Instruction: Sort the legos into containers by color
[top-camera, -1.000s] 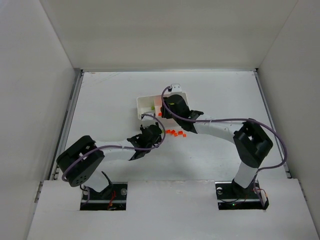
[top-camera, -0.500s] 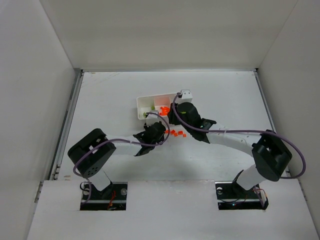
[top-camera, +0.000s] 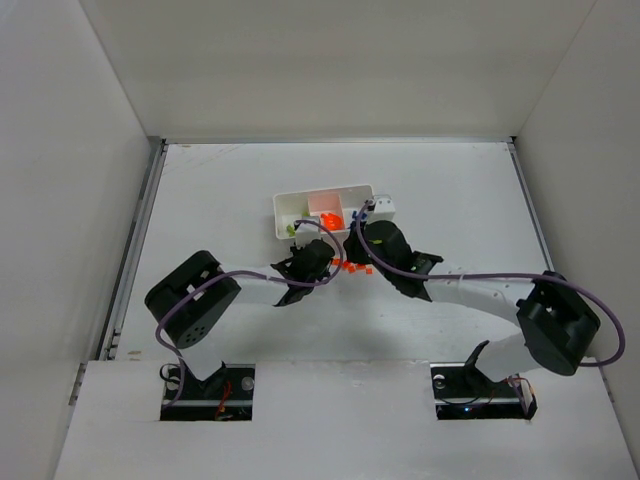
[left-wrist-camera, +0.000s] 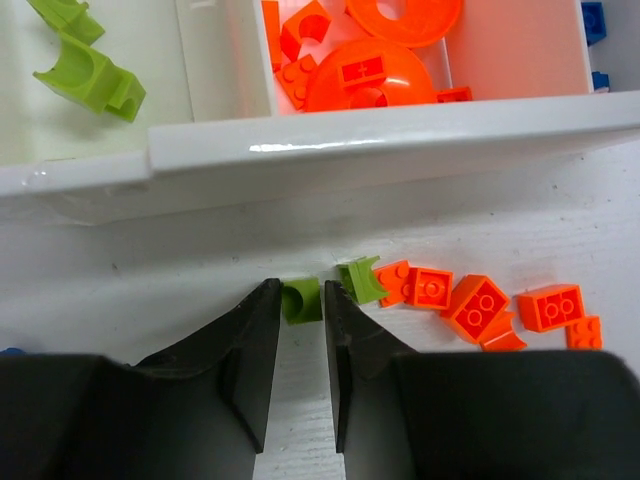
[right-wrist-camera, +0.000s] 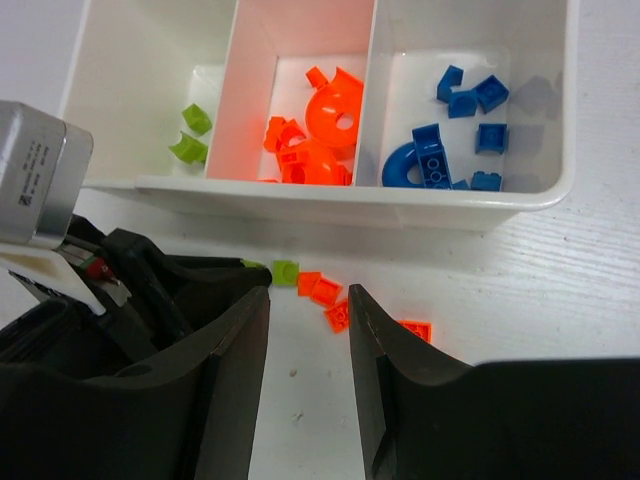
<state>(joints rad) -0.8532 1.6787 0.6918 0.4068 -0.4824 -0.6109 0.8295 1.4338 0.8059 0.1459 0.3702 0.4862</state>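
Note:
The white tray (right-wrist-camera: 350, 200) has three compartments: green legos (right-wrist-camera: 190, 135) in the left, orange legos (right-wrist-camera: 315, 130) in the middle, blue legos (right-wrist-camera: 450, 140) in the right. On the table in front of it lie two green legos and several orange legos (left-wrist-camera: 470, 300). My left gripper (left-wrist-camera: 300, 295) is down on the table with its jaws closed narrowly on one green lego (left-wrist-camera: 301, 300). The other green lego (left-wrist-camera: 362, 280) lies just right of it. My right gripper (right-wrist-camera: 305, 300) is open and empty above the loose orange legos (right-wrist-camera: 325, 290).
The tray's front wall (left-wrist-camera: 400, 135) stands just beyond the left fingertips. The left wrist and its white camera box (right-wrist-camera: 40, 170) sit close to the right gripper's left finger. In the top view the two grippers nearly meet below the tray (top-camera: 277, 215). White walls enclose the table.
My right gripper has swung right and back off the tray, uncovering it. My left gripper has moved forward to the loose legos at the tray's front wall.

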